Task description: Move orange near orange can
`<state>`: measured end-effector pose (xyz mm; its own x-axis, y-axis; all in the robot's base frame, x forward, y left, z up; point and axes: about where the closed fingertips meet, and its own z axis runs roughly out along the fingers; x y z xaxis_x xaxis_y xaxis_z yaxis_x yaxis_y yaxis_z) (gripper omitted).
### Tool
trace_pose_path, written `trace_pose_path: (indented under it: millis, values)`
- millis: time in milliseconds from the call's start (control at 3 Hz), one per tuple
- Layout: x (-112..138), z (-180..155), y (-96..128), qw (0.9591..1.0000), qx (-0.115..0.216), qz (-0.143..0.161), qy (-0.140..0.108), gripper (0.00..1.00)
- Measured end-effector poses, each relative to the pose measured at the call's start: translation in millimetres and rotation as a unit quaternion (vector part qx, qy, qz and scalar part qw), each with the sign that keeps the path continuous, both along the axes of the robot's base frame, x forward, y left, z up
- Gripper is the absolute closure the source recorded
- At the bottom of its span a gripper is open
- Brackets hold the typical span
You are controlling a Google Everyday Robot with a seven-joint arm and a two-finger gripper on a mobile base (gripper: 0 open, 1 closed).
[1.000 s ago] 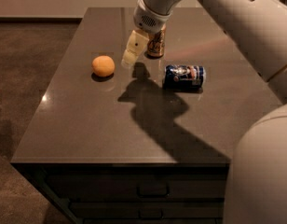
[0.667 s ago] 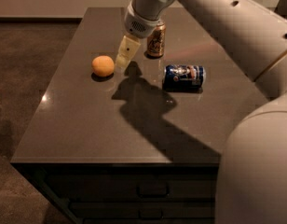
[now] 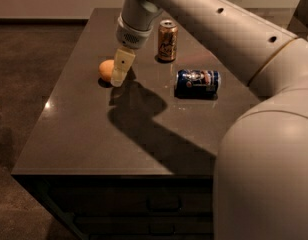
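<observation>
The orange (image 3: pixel 106 69), small and round, sits on the dark table (image 3: pixel 94 134) at its left side. My gripper (image 3: pixel 120 71) hangs just to the right of the orange, its pale finger partly covering the fruit's right edge. The orange can (image 3: pixel 167 40), orange-gold with a silver top, stands upright further back and to the right of the gripper, apart from the orange.
A dark blue can (image 3: pixel 197 82) with a white-and-red label lies on its side right of centre. My arm crosses above the table's right half and casts a broad shadow over the middle. Dark drawers sit below the table's front edge.
My gripper has moved left, away from the orange can, and down to the orange's right side. The orange and both cans have not moved.
</observation>
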<state>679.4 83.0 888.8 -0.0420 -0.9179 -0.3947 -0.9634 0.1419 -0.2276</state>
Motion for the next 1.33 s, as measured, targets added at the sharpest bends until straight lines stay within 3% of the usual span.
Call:
trace_pose_path:
  millis: [333, 667, 1333]
  values:
    - [-0.2, -11.8, 17.5, 0.9996, -0.013, 0.024, 0.004, 0.0]
    - [-0.8, -19.7, 25.4, 0.9991, -0.023, 0.034, 0.01, 0.18]
    - [-6.4, -24.8, 29.9, 0.9984, -0.032, 0.043, 0.02, 0.65]
